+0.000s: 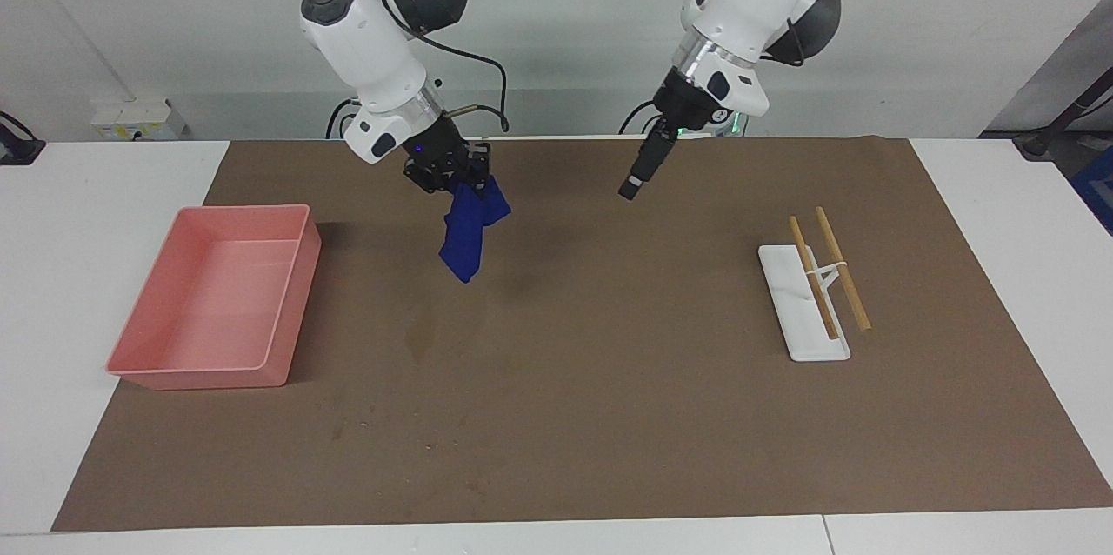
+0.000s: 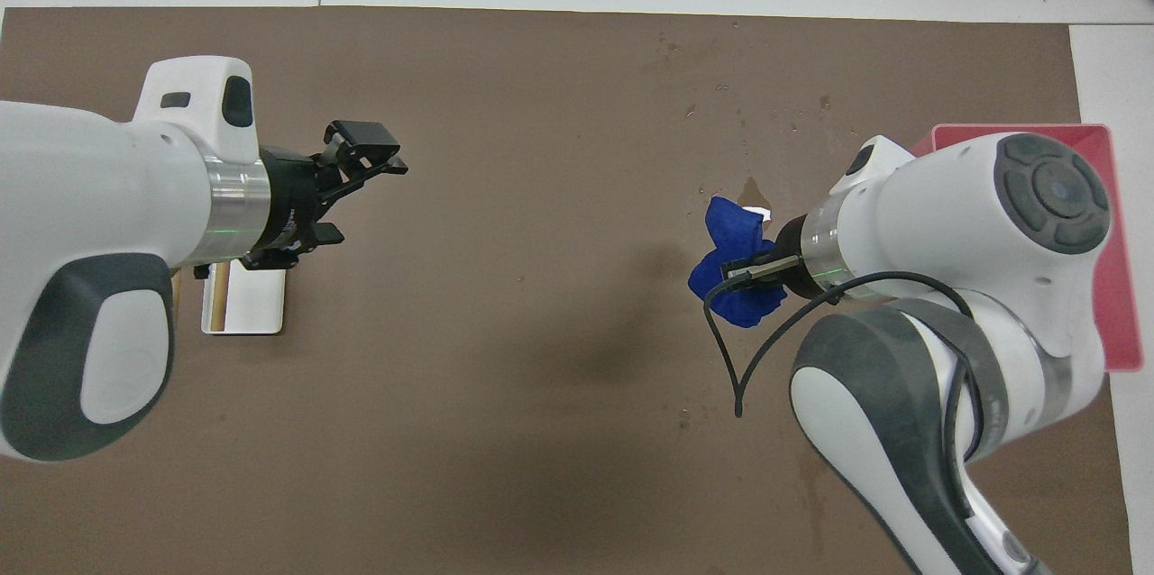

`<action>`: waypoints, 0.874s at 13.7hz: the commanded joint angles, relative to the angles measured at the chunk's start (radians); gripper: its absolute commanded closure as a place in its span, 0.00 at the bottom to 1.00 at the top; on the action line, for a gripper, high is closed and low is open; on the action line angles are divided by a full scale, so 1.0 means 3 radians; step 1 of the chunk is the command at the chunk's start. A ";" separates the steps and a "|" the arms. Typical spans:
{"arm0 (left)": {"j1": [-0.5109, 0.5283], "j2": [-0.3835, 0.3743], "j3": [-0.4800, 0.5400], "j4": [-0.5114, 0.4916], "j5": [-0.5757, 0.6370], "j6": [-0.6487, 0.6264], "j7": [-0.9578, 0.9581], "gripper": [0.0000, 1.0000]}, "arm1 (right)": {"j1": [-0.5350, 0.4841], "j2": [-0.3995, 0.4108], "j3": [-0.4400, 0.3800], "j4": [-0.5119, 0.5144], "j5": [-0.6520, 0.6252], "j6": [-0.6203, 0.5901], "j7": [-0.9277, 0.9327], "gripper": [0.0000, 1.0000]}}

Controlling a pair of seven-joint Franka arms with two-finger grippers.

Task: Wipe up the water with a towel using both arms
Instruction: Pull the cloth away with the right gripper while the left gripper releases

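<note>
The right hand (image 1: 459, 177) is clenched on the blue towel (image 1: 468, 229), which hangs from it in the air, its lower end dangling clear of the brown mat (image 1: 609, 416). The towel is up over the mat between the pink bin (image 1: 217, 307) and the middle of the tabletop (image 1: 87, 190). In the overhead view the towel (image 2: 735, 264) bunches around the hand (image 2: 766, 264) and partly covers the water.

The water (image 1: 423, 333) is a faint darker blotch on the mat, farther from the robots than the hanging towel and beside the pink bin, toward the right arm's end of the tabletop. The towel does not touch it.

The left hand (image 1: 633, 181) is released and holds nothing; it hovers over bare mat, well apart from the towel. In the overhead view its fingers (image 2: 365, 135) stand spread apart.

Toward the left arm's end lies a white tray (image 1: 804, 307) with two wooden sticks (image 1: 826, 272) across it, tied by a white band. In the overhead view the left arm hides part of the tray (image 2: 243, 309).
</note>
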 commanded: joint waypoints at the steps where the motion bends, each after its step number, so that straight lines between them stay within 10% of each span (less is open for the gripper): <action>1: 0.0243 -0.0054 -0.0028 0.0131 0.0460 -0.0401 0.0947 0.00 | -0.0004 0.0193 0.0019 -0.0176 -0.0183 0.0310 -0.0242 1.00; 6: 0.0617 -0.0008 -0.0028 0.0392 0.0905 -0.1051 0.2881 0.00 | -0.0024 0.0367 0.0019 -0.0580 -0.0214 0.0955 -0.0427 1.00; 12: 0.0944 0.0197 -0.0022 0.0889 0.0646 -0.1599 0.3323 0.00 | -0.0040 0.0393 0.0019 -0.0601 -0.0214 0.1022 -0.0509 1.00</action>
